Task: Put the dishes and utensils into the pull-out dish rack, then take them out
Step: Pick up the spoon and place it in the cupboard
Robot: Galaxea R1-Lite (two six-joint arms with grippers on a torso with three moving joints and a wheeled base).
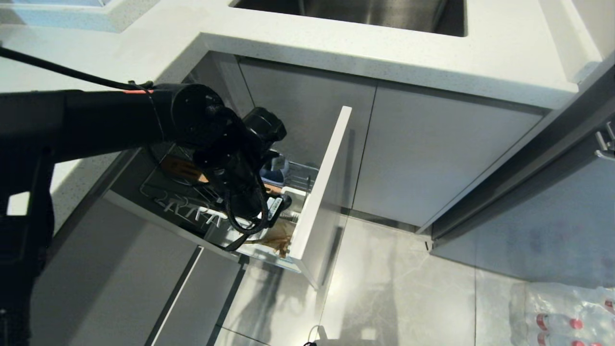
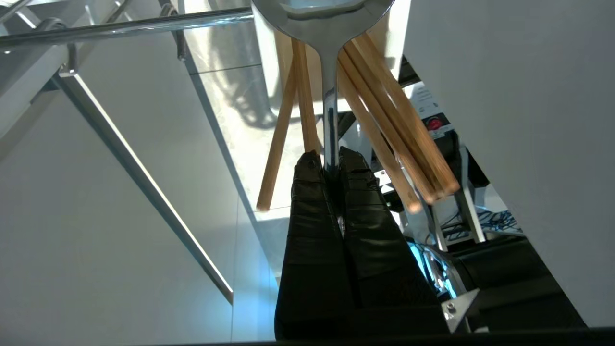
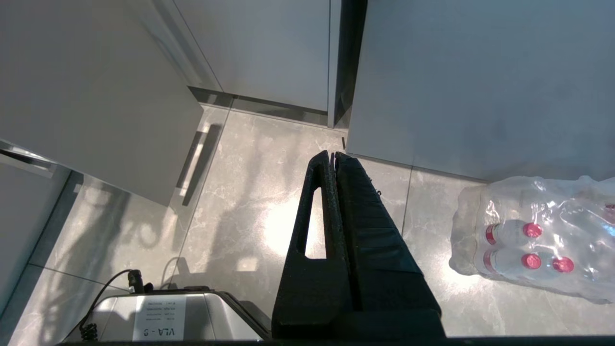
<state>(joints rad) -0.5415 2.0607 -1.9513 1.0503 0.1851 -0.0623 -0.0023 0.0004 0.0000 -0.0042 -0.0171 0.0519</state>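
Note:
The pull-out dish rack (image 1: 321, 182) stands slid out from the cabinet, its tall light front panel edge-on. My left arm (image 1: 226, 158) reaches down into it and hides its own gripper in the head view. In the left wrist view my left gripper (image 2: 330, 161) is shut on the slim handle of the shiny grey spoon (image 2: 329, 115), whose bowl points away. Light wooden chopsticks (image 2: 394, 144) lean on both sides of the handle. A blue-grey bowl (image 1: 275, 166) shows in the wire basket behind the wrist. No plate is in view. My right gripper (image 3: 332, 154) hangs shut over the floor.
White countertop (image 1: 384, 48) with a sink overhangs the cabinet doors (image 1: 432, 158). The rack's chrome rail (image 2: 144, 26) crosses near the spoon. A wrapped pack of water bottles (image 3: 528, 240) lies on the tiled floor at the right. My base (image 3: 158, 317) is below the right arm.

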